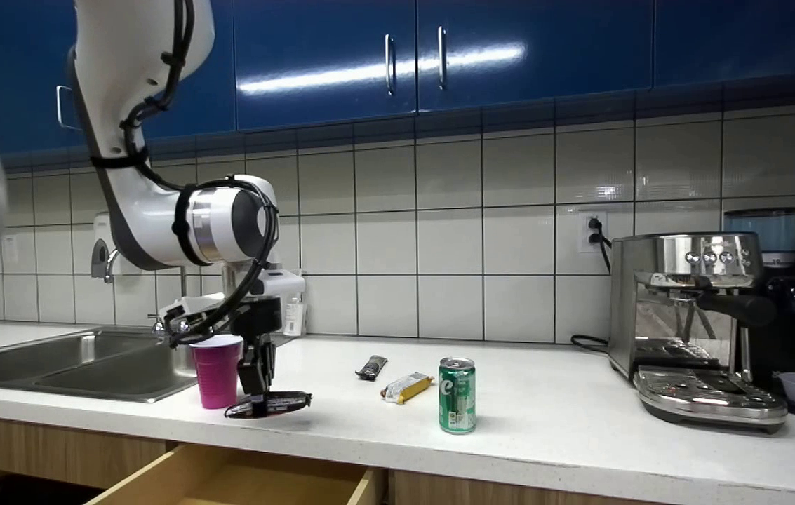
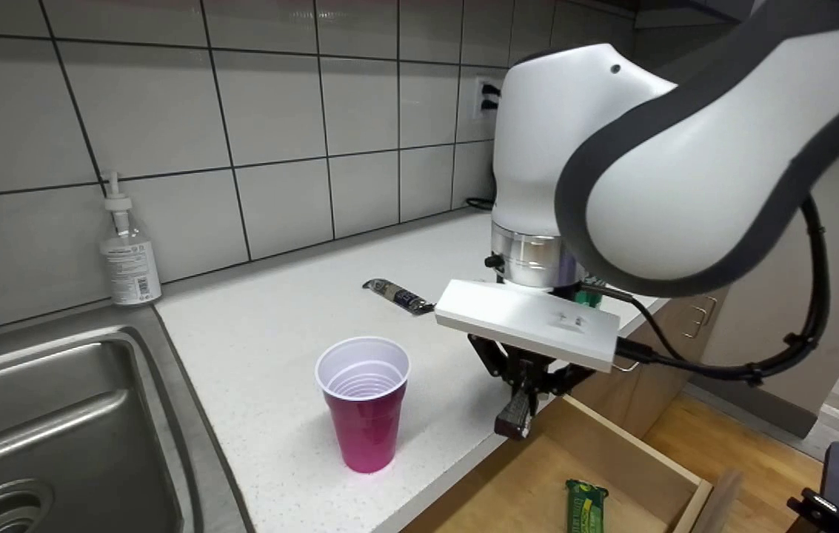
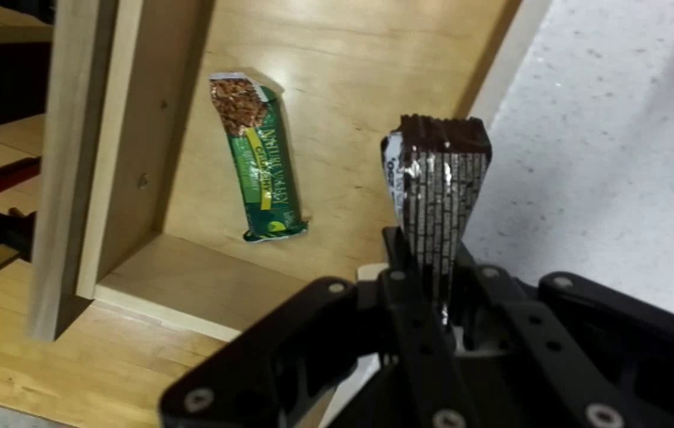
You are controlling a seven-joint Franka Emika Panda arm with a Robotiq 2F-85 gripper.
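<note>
A glossy dark-brown wrapped bar [image 3: 444, 184] is pinched in the jaws of the black gripper [image 3: 432, 255] at the front edge of the white speckled countertop [image 1: 530, 393], near an open pale-wood drawer [image 3: 337, 178]. Cream tiles [image 1: 450, 238] line the countertop's back edge. In an exterior view the white-and-grey arm [image 2: 649, 222] hides most of a green can [image 2: 588, 300]; both exterior views crop the drawer.

The brown bar [image 3: 447, 184] in the black hand [image 3: 430, 249] carried a pale brick-like grid and a white side panel. Green covered the granola wrapper [image 3: 265, 172], with a yellow stripe and brown grainy print. The cup [image 2: 366, 433] was magenta outside, white inside; the can [image 1: 457, 396] green with white lettering; the cabinets [image 1: 327, 42] deep blue; the desk [image 3: 586, 154] white, finely speckled
</note>
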